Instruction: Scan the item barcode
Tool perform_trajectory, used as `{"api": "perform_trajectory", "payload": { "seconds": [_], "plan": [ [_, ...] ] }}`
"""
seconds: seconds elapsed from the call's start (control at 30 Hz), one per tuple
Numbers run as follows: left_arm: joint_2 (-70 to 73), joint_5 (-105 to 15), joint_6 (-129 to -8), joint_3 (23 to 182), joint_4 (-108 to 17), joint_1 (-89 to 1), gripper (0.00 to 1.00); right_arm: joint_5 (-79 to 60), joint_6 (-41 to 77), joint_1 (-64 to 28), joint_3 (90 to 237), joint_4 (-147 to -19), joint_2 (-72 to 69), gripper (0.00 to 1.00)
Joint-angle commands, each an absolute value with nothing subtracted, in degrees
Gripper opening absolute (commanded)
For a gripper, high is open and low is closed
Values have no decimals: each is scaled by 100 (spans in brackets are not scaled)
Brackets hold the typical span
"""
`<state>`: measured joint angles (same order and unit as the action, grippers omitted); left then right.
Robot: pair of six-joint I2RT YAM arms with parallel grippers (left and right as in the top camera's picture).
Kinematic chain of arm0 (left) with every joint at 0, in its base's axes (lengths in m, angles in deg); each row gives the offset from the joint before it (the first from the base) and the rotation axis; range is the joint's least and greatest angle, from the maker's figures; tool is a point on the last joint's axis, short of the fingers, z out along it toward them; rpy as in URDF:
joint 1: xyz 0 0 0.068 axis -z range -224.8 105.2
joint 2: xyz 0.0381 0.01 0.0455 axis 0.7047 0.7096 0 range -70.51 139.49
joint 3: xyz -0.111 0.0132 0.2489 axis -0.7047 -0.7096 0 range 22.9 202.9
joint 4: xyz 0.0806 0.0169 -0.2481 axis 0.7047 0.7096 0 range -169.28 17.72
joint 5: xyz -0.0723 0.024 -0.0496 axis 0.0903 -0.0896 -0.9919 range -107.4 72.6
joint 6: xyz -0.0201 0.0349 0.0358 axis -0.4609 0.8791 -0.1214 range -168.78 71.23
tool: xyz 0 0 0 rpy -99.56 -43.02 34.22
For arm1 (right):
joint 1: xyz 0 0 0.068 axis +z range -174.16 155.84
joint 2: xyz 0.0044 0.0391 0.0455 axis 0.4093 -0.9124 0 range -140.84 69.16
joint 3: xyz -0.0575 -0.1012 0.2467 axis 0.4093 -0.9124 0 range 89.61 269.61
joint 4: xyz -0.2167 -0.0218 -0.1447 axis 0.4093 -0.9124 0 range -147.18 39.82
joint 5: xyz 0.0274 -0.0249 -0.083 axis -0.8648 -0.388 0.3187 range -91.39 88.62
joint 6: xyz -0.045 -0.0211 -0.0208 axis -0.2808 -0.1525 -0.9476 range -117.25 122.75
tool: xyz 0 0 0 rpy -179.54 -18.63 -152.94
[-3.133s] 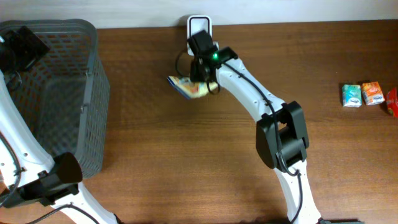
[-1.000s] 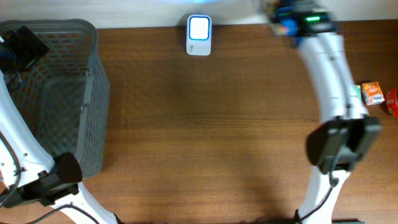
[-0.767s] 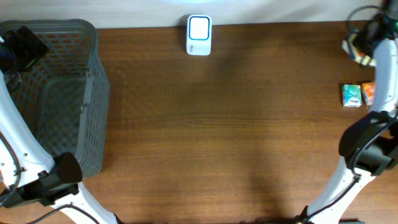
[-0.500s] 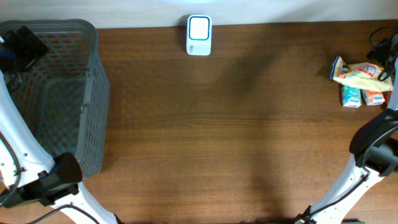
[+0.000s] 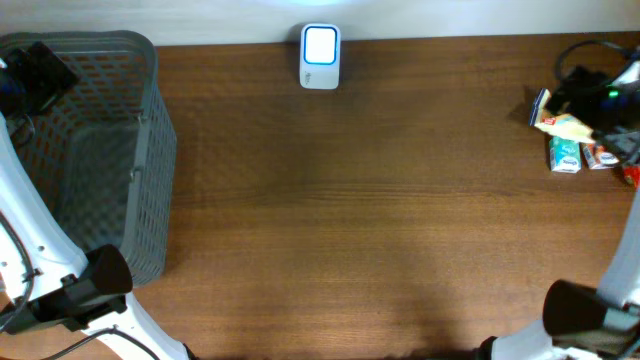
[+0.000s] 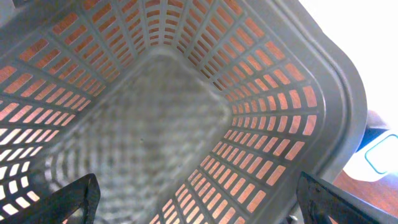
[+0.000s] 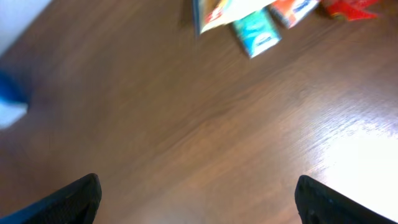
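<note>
The snack packet (image 5: 560, 123), a flat crinkled pouch in glossy yellow with a blue end, lies on the brown wood-grain table (image 5: 360, 220) at about 2 o'clock in the overhead view. It sits just beside a row of small items: a teal carton (image 5: 565, 155), an orange carton (image 5: 600, 157) and a red crinkled pouch cut off by the frame edge. The packet's edge meets the teal carton, but whether it rests on it cannot be told. The right gripper (image 7: 199, 199) hangs above the packet with its jaws spread wide and nothing between them, and the arm's black body hides part of the packet from above. A white rounded scanner (image 5: 320, 44) with a lit square face stands at 12 o'clock. At 9 o'clock a grey plastic lattice basket (image 5: 150, 150) holds the left gripper (image 6: 199, 202) over its slotted interior, jaws spread wide and holding nothing.
</note>
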<state>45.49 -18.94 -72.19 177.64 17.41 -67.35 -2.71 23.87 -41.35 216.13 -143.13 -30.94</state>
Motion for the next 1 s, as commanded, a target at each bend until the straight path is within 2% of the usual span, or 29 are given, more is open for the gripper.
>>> {"api": "perform_trajectory", "payload": {
  "seconds": [0.0,0.13,0.23,0.33,0.63,0.83,0.97],
  "plan": [
    [4409,-1916,-7252,17810,1745,-6748,99,-46,2252,-3029,21624,-14415,-2305,99],
    [4409,-1916,-7252,17810,1745,-6748,99,-6,2127,-1593,21516,-14752,-2141,98],
    [4409,-1916,-7252,17810,1745,-6748,99,-286,2289,-431,20568,-14750,-2217,98],
    [4409,-1916,-7252,17810,1745,-6748,99,-288,2276,98,19680,-14750,-2381,99],
    [4409,-1916,-7252,17810,1745,-6748,99,536,2103,171,19333,-14752,-2322,98],
    [4409,-1916,-7252,17810,1745,-6748,99,1023,2168,129,19331,-14747,-1583,99],
    [4409,-1916,-7252,17810,1745,-6748,99,1307,2164,-48,18850,-14138,-617,99]
  ]
}}
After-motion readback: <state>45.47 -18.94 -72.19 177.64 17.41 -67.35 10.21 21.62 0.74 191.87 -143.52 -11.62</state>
